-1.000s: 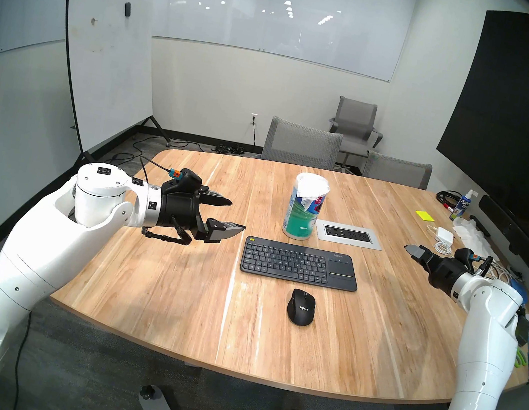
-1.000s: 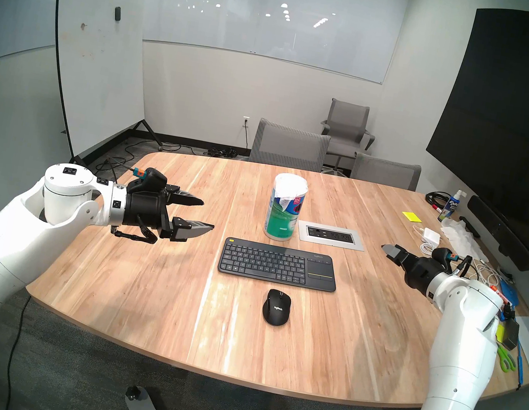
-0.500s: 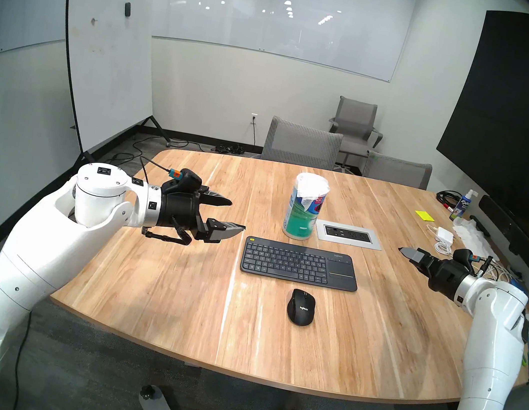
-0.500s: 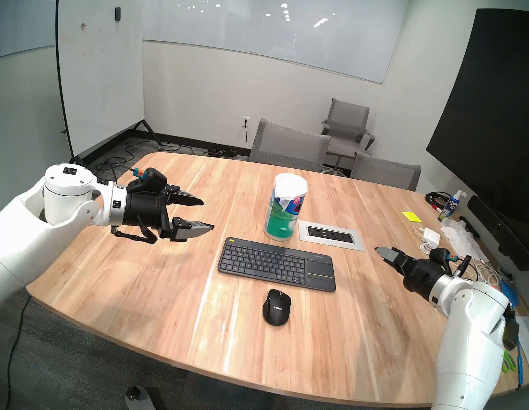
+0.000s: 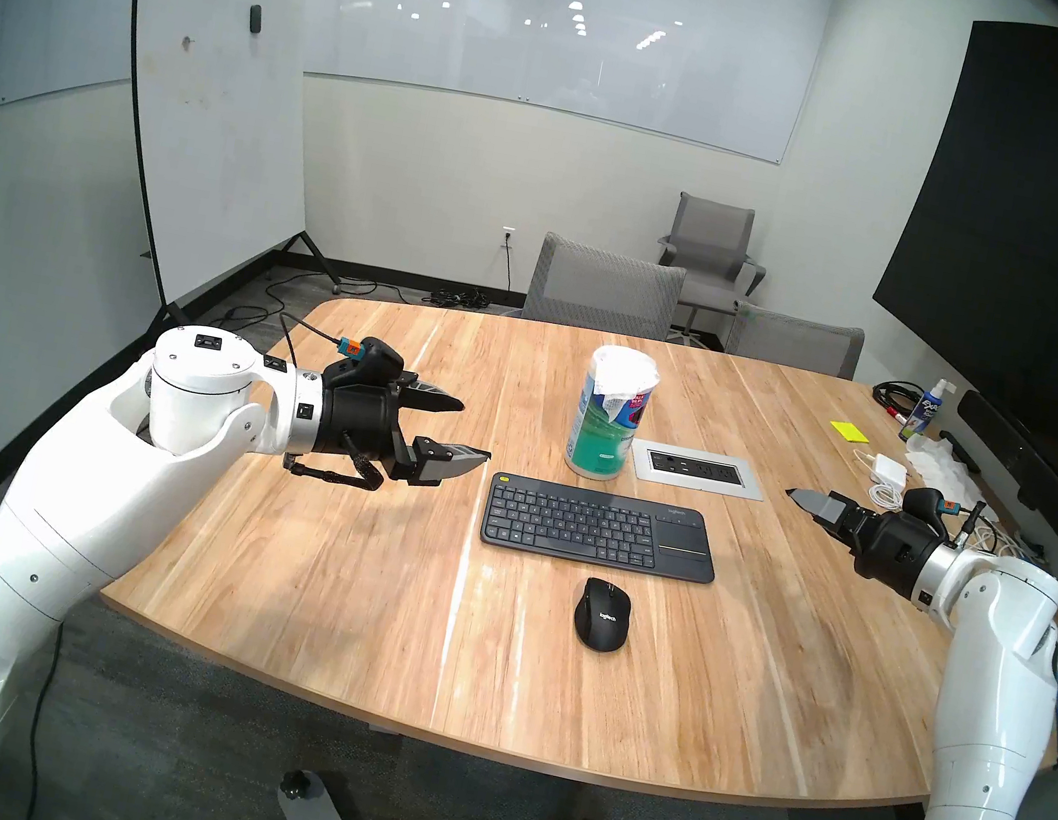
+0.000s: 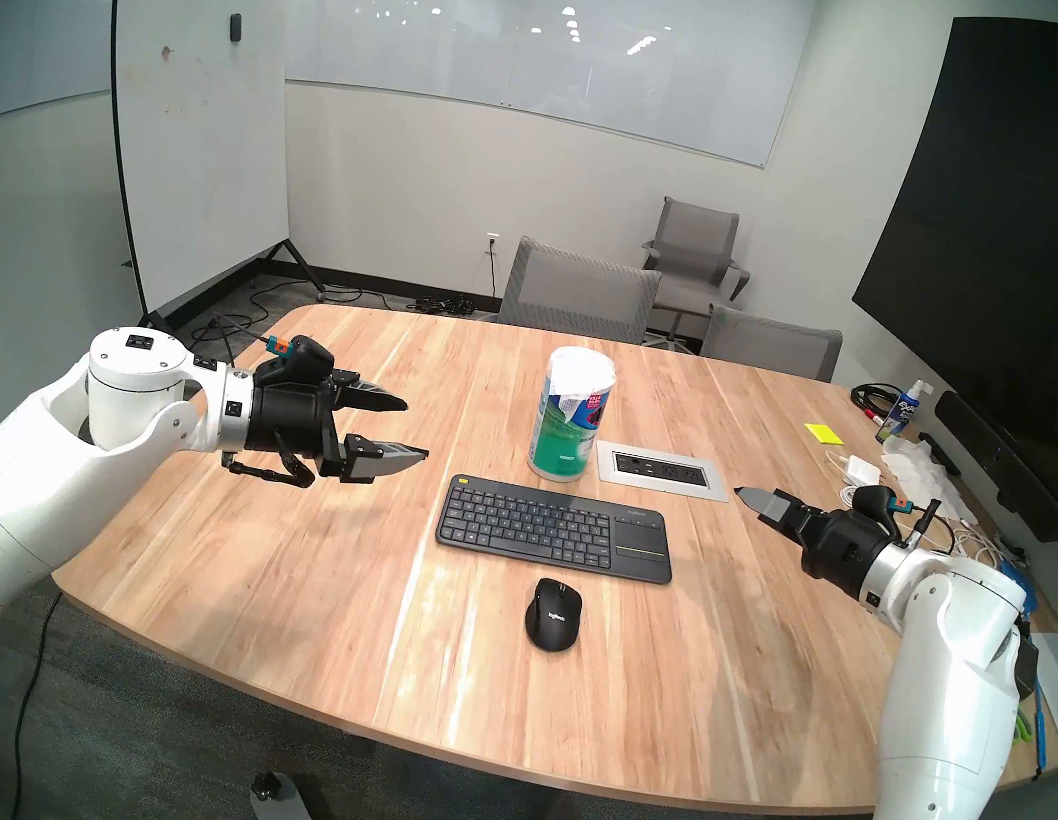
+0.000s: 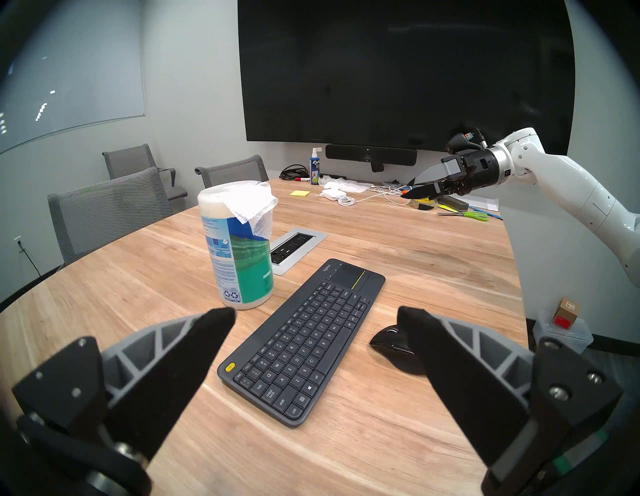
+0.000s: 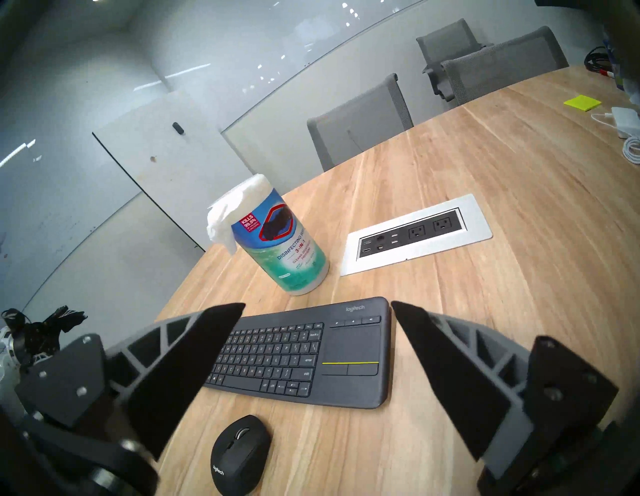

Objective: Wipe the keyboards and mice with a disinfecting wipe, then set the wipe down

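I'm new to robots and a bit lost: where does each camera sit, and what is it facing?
Head pair: high up, facing the table; both arms show.
Left wrist: behind the open left gripper, facing the keyboard and right gripper.
Right wrist: behind the open right gripper, facing keyboard and wipes canister.
Every view shares the keyboard.

We hold our left gripper [image 5: 472, 431] agape left of the keyboard [image 5: 600, 526], our right gripper [image 5: 799, 497] agape to its right.
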Robot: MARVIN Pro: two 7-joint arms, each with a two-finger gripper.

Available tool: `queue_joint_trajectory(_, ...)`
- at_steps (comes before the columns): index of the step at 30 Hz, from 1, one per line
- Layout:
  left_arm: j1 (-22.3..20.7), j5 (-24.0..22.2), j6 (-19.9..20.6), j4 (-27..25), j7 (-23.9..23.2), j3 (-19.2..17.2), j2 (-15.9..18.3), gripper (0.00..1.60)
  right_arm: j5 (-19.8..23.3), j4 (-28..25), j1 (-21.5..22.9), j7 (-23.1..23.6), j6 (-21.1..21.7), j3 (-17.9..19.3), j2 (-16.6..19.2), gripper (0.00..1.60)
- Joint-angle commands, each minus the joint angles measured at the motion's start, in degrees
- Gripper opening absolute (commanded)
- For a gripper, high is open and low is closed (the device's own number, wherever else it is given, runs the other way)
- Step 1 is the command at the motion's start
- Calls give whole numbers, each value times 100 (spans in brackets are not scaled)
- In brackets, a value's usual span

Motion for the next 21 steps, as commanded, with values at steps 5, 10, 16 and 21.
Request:
queue_joint_trajectory(5, -41, -8, -6, -55, 3, -35, 5, 160, 141, -473, -280, 480, -210, -40, 48, 160)
queue_joint_trajectory(10, -41, -8, -6, -54, 2, -35, 5, 160, 109, -669, -318, 479, -549, -108, -178, 160)
queue_joint_trajectory(16, -41, -8, -6, -54, 2, -35, 5, 160, 47, -887, -314, 352, -782, -250, -398, 160)
queue_joint_trajectory(21, -40, -8, -6, -56, 3, -35, 5, 160, -5, -949, -310, 246, -835, -354, -500, 160)
